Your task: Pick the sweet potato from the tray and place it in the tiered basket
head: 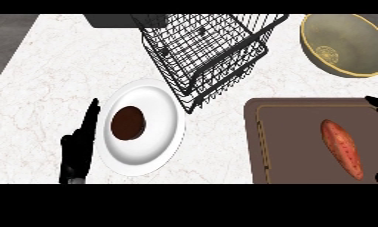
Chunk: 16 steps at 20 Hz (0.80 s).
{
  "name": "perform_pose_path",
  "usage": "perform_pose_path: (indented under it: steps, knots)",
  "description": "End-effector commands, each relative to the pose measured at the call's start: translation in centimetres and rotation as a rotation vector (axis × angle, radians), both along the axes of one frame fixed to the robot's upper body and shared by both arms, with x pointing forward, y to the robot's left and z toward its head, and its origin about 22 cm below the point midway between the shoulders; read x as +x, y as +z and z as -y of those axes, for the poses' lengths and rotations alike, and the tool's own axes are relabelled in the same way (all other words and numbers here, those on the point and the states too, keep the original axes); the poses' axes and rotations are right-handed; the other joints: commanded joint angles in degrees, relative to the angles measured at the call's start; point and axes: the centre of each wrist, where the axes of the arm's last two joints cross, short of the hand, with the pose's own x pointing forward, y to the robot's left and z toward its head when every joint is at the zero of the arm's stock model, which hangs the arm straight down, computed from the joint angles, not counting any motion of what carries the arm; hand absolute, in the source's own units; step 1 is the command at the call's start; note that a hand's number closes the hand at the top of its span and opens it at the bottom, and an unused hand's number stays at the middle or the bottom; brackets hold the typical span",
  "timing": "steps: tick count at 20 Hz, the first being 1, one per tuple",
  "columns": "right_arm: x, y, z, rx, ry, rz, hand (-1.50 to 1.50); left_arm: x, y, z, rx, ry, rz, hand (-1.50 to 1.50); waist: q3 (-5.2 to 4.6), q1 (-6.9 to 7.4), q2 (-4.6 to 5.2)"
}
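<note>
The sweet potato is lying lengthwise on the brown tray at the lower right, nearer the tray's right side, and nothing is touching it yet, so you are looking at the reach before the pick. Your left hand is resting at the lower left, fingers straight and pointing up, just beside the white plate that is carrying a dark round piece; leave it there. Of your right hand only a dark tip is showing at the view's right edge above the tray, and you cannot tell whether its fingers are open or curled. My advice: be bringing that hand down over the potato's thick middle, across its long axis, closing around the widest part so that it is not rolling away on the flat tray. Then be lifting high enough to clear the tray's lip before travelling left and up toward the black wire tiered basket. The basket's tiers are overlapping in this view, so which level is open to you is hard to judge, and the tan bowl is cut off at the right.
</note>
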Motion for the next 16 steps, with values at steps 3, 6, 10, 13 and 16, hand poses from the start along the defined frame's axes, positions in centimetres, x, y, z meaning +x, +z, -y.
perform_pose_path:
  steps: [3,6,10,13,16]
  knots:
    - [0.5,0.9,-2.4,-0.057,0.039,-0.108,-1.5,0.6,0.5,-1.3,-0.03,-0.018,-0.046,0.0,-0.29,-0.19,0.23]
    - [0.7,0.2,0.0,-0.037,0.04,-0.123,-1.5,0.1,-2.1,0.5,-0.042,-0.008,-0.062,0.0,-0.27,-0.25,0.29]
    - [1.4,-0.9,-1.0,-0.041,0.038,-0.136,-1.5,-0.2,-1.9,0.5,-0.042,-0.014,-0.067,0.0,-0.26,-0.16,0.28]
    - [1.7,-3.0,-0.6,-0.029,0.056,-0.166,-1.5,-0.7,-1.4,0.0,-0.024,-0.015,-0.053,0.0,-0.23,0.14,0.32]
    - [2.9,-2.1,-0.6,-0.045,0.07,-0.191,-1.5,1.3,-0.5,1.0,-0.016,0.011,-0.046,0.0,-0.24,0.07,0.35]
